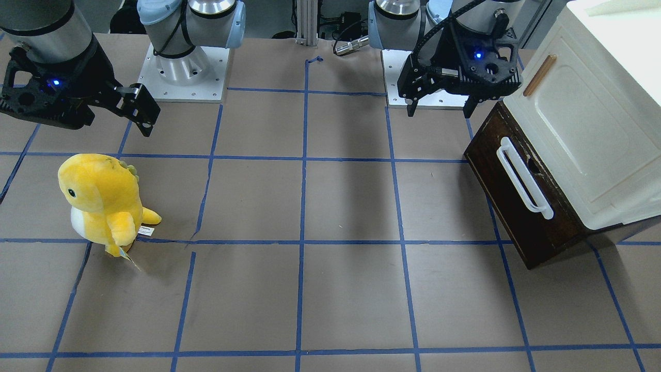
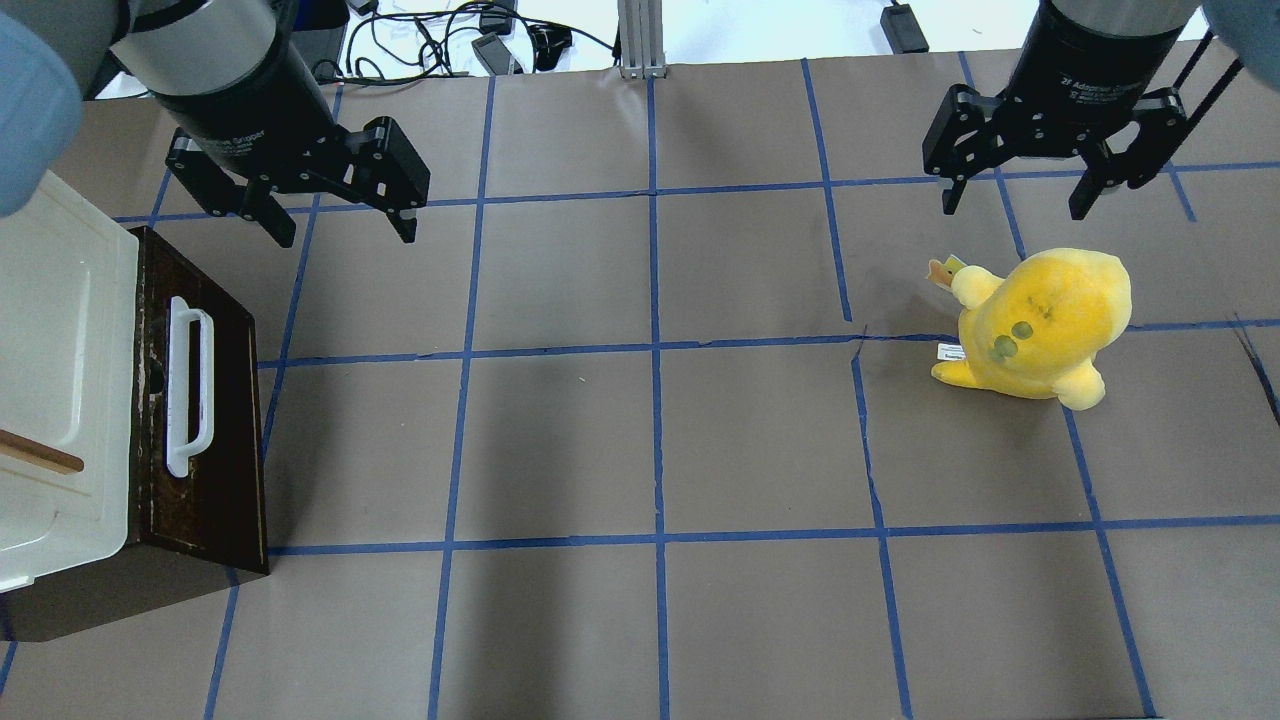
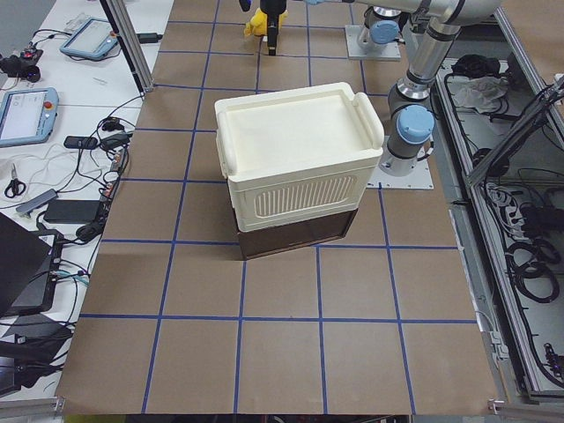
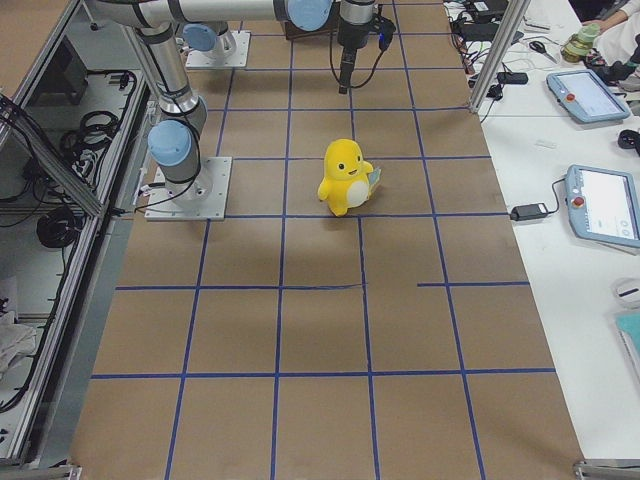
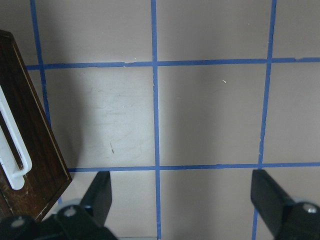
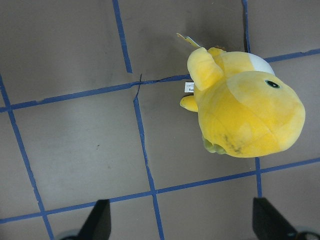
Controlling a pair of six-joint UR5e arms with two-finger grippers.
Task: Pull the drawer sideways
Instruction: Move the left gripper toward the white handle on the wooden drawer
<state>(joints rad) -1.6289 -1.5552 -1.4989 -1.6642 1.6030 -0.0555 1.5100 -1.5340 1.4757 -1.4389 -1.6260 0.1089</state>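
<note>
Brown wood drawer (image 2: 235, 430) is seen on the desk (image 2: 650, 450), near but apart from the left pincer (image 2: 345, 232), spread wide.

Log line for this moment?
drawer: untouched | left end effector: open, hovering near drawer | right end effector: open, hovering near plush toy

1. The drawer (image 5: 40, 145) is cut off at 9 o'clock in the left wrist view; only one end of its handle (image 5: 19, 170) is shown.
2. The cabinet (image 1: 583, 119) is cropped at 3 o'clock in the front-facing view.
3. From the left side, the drawer's front is hidden behind the cabinet.
4. The toy (image 3: 255, 24), at 12 o'clock there, is small but can be made out.
</note>
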